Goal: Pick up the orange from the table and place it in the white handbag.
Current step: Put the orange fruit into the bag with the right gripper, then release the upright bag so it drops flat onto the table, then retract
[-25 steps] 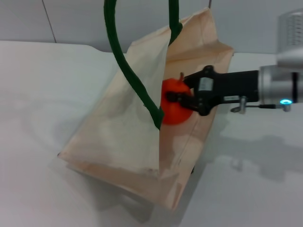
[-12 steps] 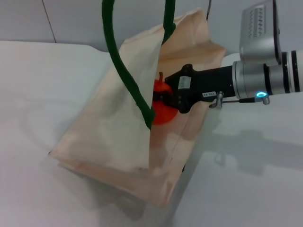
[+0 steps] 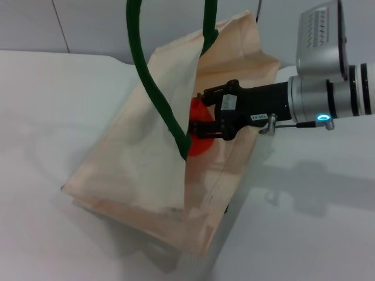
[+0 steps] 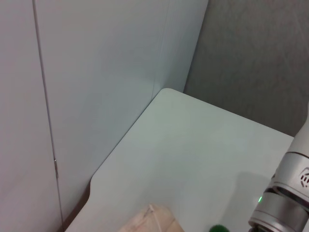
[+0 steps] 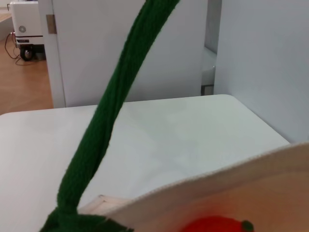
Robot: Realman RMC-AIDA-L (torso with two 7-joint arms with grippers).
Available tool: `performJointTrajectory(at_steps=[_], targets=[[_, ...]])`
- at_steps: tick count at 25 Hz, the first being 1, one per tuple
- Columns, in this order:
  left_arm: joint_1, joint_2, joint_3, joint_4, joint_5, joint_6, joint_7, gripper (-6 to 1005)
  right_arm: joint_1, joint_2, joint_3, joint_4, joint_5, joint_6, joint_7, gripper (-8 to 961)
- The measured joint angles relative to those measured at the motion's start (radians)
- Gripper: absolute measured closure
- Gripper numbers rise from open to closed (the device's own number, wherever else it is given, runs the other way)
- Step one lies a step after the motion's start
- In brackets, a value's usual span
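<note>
Pale wall panels [image 4: 96, 72]; wood floor [image 5: 24, 82]; white cabinet [image 5: 125, 48]

- No text, brand, number or sign can be read in any view.
- The right gripper [image 3: 202, 124], reaching into the bag [image 3: 146, 170], carries a small white label on its black body, but its print is too small to make out.
- Another pale sticker sits further back on the same black body; it is unreadable too.
- The bag's fabric is plain in every view, and so is the tabletop [image 3: 53, 105].
</note>
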State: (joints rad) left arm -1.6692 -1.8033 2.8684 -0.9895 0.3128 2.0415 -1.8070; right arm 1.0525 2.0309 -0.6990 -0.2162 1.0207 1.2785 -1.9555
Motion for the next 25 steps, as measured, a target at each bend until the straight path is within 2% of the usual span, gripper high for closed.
performJointTrajectory(at_steps=[2, 12, 17, 19, 25], targets=[[0.002, 0.000, 0.000, 0.000, 0.000, -0.001, 0.000, 857, -0.004, 0.000, 0.002, 0.000, 0.003, -0.002, 0.000, 508], [0.009, -0.001, 0.000, 0.000, 0.000, -0.001, 0.000, 857, -0.010, -0.002, 0.005, 0.000, 0.004, -0.037, 0.004, 64], [0.022, 0.000, 0.000, 0.000, 0.000, -0.002, 0.000, 858, -0.043, -0.008, 0.010, -0.016, 0.011, -0.077, 0.006, 62], [0.030, 0.000, 0.000, 0.001, 0.000, -0.003, 0.000, 858, -0.078, -0.013, 0.010, -0.050, 0.018, -0.091, 0.021, 61], [0.072, 0.006, 0.000, 0.002, -0.020, -0.004, 0.000, 858, -0.232, -0.020, 0.012, -0.259, 0.030, -0.061, 0.135, 59]])
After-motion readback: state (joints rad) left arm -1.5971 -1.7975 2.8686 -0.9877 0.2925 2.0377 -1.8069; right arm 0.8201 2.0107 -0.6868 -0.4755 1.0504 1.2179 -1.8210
